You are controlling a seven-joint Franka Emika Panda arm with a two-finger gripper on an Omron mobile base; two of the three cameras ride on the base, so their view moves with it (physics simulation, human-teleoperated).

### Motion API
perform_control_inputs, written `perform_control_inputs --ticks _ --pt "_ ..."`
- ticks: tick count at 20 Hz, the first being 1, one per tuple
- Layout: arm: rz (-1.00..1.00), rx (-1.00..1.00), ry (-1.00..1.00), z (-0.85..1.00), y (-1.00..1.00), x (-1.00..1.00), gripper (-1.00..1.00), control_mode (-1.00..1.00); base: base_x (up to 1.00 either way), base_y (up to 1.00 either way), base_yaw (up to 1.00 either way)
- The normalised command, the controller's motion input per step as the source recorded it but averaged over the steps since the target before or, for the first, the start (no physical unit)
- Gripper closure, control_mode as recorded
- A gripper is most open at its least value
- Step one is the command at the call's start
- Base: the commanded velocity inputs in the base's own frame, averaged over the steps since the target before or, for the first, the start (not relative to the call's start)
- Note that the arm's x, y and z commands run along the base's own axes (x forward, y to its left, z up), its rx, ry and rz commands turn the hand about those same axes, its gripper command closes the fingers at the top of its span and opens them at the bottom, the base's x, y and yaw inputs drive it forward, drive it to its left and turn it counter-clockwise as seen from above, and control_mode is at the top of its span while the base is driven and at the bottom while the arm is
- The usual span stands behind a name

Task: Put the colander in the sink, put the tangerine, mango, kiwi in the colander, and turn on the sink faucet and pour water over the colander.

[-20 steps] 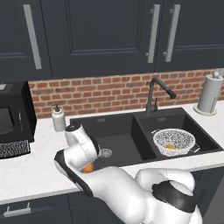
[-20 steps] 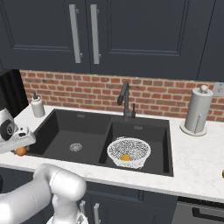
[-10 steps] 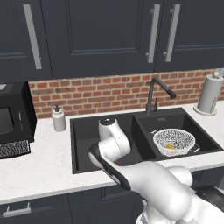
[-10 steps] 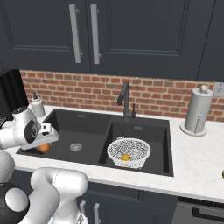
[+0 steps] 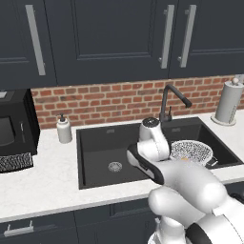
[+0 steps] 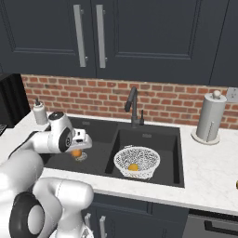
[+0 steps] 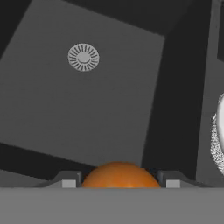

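My gripper (image 7: 119, 181) is shut on the deep orange tangerine (image 7: 119, 175), which bulges between the two fingertips (image 7: 68, 180). In the right base view the gripper (image 6: 76, 149) hangs with the tangerine (image 6: 76, 153) over the left basin of the black sink (image 6: 100, 135), near its drain (image 7: 83, 57). The white speckled colander (image 6: 137, 160) sits in the right basin with the yellow-orange mango (image 6: 133, 167) inside. Its rim (image 7: 217, 144) shows at the hand view's right edge. The black sink faucet (image 6: 132, 104) stands behind the divider, with no water running. I cannot make out the kiwi.
A soap bottle (image 6: 39, 111) stands left of the sink, a paper towel roll (image 6: 208, 122) right of it. A small yellowish thing (image 6: 236, 184) lies on the counter, cut off by the right edge. A black microwave (image 5: 14, 131) is at far left.
The arm has swung right from the left counter to above the left basin, carrying the tangerine. The colander and mango have not moved.
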Motion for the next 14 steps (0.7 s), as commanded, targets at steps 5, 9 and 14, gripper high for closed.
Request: perform_control_inputs --ticks 5,9,14 --pt "-0.13 0.00 0.00 0.00 -0.99 0.38 1.00 -1.00 0.00 0.00 0.00" --pt "-0.12 0.00 0.00 0.00 -0.91 0.34 1.00 -1.00 0.00 0.00 0.00" --pt "-0.09 0.01 0.00 0.00 -0.92 0.30 1.00 -1.00 0.00 0.00 0.00"
